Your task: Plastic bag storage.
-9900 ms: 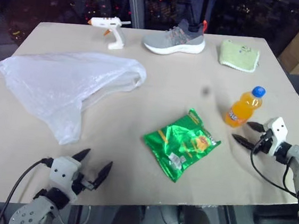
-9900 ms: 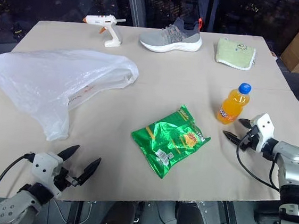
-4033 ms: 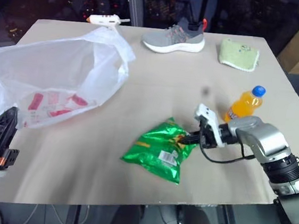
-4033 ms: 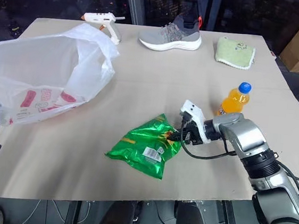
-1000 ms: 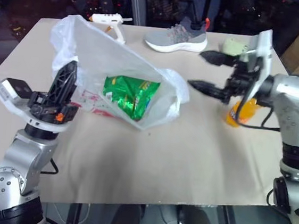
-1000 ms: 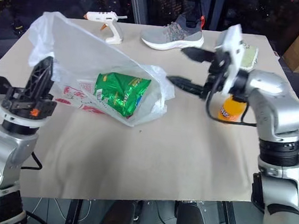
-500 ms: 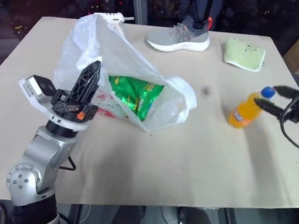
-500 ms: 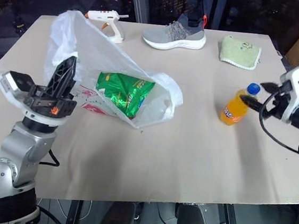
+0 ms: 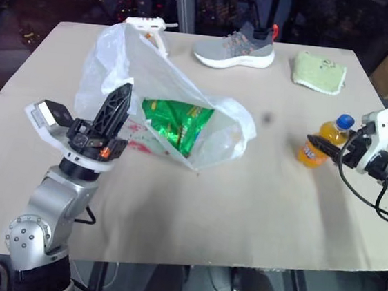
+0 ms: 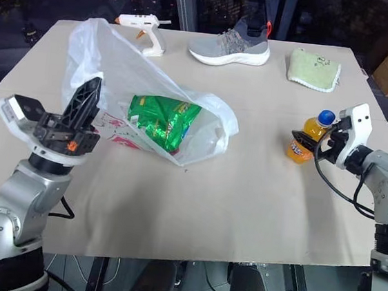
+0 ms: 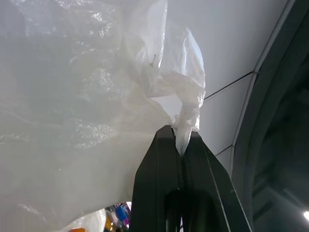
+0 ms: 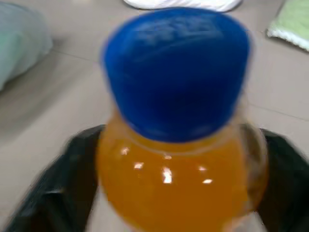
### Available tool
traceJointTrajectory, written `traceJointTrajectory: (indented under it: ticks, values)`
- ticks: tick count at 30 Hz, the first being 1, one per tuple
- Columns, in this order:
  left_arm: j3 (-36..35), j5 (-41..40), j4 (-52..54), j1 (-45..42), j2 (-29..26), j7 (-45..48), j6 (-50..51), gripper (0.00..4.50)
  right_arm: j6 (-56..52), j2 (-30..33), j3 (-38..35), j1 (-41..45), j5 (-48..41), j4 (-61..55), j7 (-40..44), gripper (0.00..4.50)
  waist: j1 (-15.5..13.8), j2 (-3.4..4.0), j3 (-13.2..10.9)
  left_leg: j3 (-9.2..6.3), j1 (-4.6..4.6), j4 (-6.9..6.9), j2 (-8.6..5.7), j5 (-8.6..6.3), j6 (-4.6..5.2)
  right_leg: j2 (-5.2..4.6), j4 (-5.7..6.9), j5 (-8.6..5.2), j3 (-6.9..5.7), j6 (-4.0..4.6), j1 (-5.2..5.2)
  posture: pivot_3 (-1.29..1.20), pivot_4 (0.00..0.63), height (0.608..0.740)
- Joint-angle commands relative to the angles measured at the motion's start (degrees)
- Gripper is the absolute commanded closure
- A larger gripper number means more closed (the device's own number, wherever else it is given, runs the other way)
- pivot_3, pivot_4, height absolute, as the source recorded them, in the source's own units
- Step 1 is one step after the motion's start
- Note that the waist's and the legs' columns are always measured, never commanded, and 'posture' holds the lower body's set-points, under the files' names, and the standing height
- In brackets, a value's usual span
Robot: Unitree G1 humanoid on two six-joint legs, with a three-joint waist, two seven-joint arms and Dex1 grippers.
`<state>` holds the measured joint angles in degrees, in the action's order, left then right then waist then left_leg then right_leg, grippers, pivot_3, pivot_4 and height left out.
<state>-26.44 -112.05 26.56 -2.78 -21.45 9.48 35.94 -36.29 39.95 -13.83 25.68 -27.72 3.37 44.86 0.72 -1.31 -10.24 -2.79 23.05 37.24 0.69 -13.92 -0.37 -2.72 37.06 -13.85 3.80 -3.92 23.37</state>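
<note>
Down from mid-air, the right gripper (image 9: 327, 147) now flanks the orange juice bottle with a blue cap (image 9: 321, 139) at the table's (image 9: 257, 201) three o'clock, fingers either side. At nine o'clock the left gripper (image 9: 118, 103) holds up the thin translucent white plastic bag (image 9: 153, 72), a green foil snack packet (image 9: 177, 121) lying inside.

Left wrist: fingers (image 11: 159, 164) clenched on a twisted strip of bag.

Right wrist: black fingers (image 12: 53, 188) hug the bottle's shoulders; whether they grip, I cannot tell.
</note>
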Motion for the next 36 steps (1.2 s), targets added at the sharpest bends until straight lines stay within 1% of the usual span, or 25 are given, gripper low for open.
traceJointTrajectory:
  ticks: [1,4,7,9,11,14,16,17,19,22,26,30,31,33,36]
  values:
    - [-1.17,-0.95,3.36,0.77,-0.73,0.44,-0.38,4.5,1.4,0.44,-1.4,1.14,-0.74,-2.1,-0.05,1.81,0.01,0.0,0.0,0.0,0.0,-0.01,0.0,0.0,0.0,0.0,0.0,0.0,0.0,0.0,0.0,0.0,0.15,0.74]
    - [-1.51,-0.95,2.79,1.2,-1.32,1.05,-0.02,4.5,-1.38,0.6,-0.67,3.62,-3.18,-5.77,0.69,1.81,0.01,0.03,-0.02,0.0,0.0,-0.02,0.0,0.0,0.0,0.0,0.0,0.0,0.0,0.0,0.01,0.0,0.15,0.74]
    - [-1.68,-0.95,1.82,1.13,-2.13,2.05,0.84,4.5,-4.63,-0.83,1.03,9.39,-6.22,-10.64,-0.12,1.81,0.51,0.15,-0.1,0.04,0.0,-0.03,0.01,0.0,0.0,0.0,0.0,0.0,0.01,0.0,0.04,0.0,0.15,0.74]
    - [-1.7,-0.95,1.4,1.05,-2.38,2.57,1.37,4.5,-7.74,-3.89,1.45,15.44,-10.96,-14.31,-1.51,1.81,1.1,0.33,-0.22,0.07,0.0,-0.03,0.04,0.0,0.0,0.03,0.02,0.0,0.05,0.0,0.08,0.0,0.15,0.74]
    - [-1.64,-0.95,1.17,1.18,-2.61,3.13,1.86,4.5,-10.87,-9.2,0.93,22.14,-17.51,-16.96,-4.14,1.81,1.61,0.42,-0.28,0.06,-0.01,-0.03,0.05,0.0,0.0,0.05,0.07,0.0,0.05,0.0,0.1,0.0,0.15,0.74]
    - [-1.65,-0.95,1.02,1.41,-2.6,3.47,2.21,4.5,-13.81,-16.1,0.24,26.99,-25.59,-18.27,-7.49,1.81,1.24,0.32,-0.22,-0.12,0.03,-0.08,0.06,0.0,0.0,0.09,0.22,-0.02,-0.06,0.03,0.15,0.0,0.15,0.74]
    - [-1.67,-0.95,1.0,1.56,-2.54,3.61,2.33,4.5,-13.74,-19.34,2.73,28.14,-27.45,-19.09,-6.73,1.81,0.89,0.26,-0.18,-0.29,0.17,-0.1,0.06,0.0,0.0,0.07,0.07,-0.02,-0.28,0.05,0.14,0.0,0.15,0.74]
    - [-1.64,-0.95,1.11,1.67,-2.5,3.64,2.26,4.5,-13.07,-20.59,4.59,27.97,-26.82,-19.05,-5.97,1.81,0.68,0.26,-0.18,-0.42,0.31,-0.07,0.03,0.0,0.0,0.02,-0.04,-0.01,-0.43,0.04,0.14,0.0,0.15,0.74]
    - [-1.79,-0.95,1.5,1.8,-2.37,3.63,2.0,4.5,-11.36,-21.97,8.64,27.03,-24.68,-18.81,-3.81,1.81,0.29,0.26,-0.18,-0.57,0.64,0.09,-0.09,0.01,-0.01,-0.13,-0.07,0.01,-0.62,0.02,0.32,0.0,0.15,0.74]
    - [-2.25,-0.95,2.12,2.03,-2.31,3.59,1.65,4.5,-8.37,-23.36,13.87,25.71,-21.27,-17.76,-0.74,1.81,-0.03,0.26,-0.18,-0.66,0.74,0.13,-0.18,0.02,-0.03,-0.22,-0.07,0.01,-0.72,0.01,0.37,0.0,0.15,0.74]
    - [-2.47,-0.95,2.96,2.65,-2.0,3.51,1.23,4.5,0.36,-24.67,21.85,25.56,-10.03,-11.45,1.43,1.81,0.21,0.29,-0.19,-0.7,0.68,0.11,-0.12,0.03,-0.05,-0.16,0.01,0.01,-0.77,0.02,0.39,0.0,0.15,0.74]
    - [-1.84,-0.95,4.13,3.12,-1.64,2.84,0.22,4.5,12.76,-26.53,30.16,26.23,2.11,-4.63,4.29,1.81,0.29,0.29,-0.19,-0.71,0.65,0.11,-0.11,0.05,-0.08,-0.13,0.07,0.01,-0.77,0.02,0.39,0.0,0.15,0.74]
    - [-1.52,-0.95,4.37,2.97,-1.48,2.53,-0.15,4.5,16.79,-27.8,33.53,26.99,6.61,-1.07,4.21,1.81,0.32,0.29,-0.19,-0.71,0.66,0.11,-0.11,0.06,-0.1,-0.13,0.07,0.01,-0.77,0.02,0.39,0.0,0.15,0.74]
    - [-0.93,-0.95,4.68,2.74,-1.42,2.09,-0.66,4.5,23.68,-29.92,37.57,28.45,14.07,5.9,2.75,1.81,0.61,0.29,-0.19,-0.69,0.64,0.11,-0.11,0.18,-0.3,-0.12,0.07,0.01,-0.76,0.02,0.39,0.0,0.15,0.74]
    - [-0.18,-0.95,4.91,2.31,-1.39,1.69,-1.27,4.5,29.86,-32.36,39.61,30.3,21.35,15.66,-0.36,1.81,1.07,0.28,-0.19,-0.71,0.64,0.1,-0.11,0.23,-0.39,-0.1,0.11,0.01,-0.75,0.03,0.41,0.0,0.15,0.74]
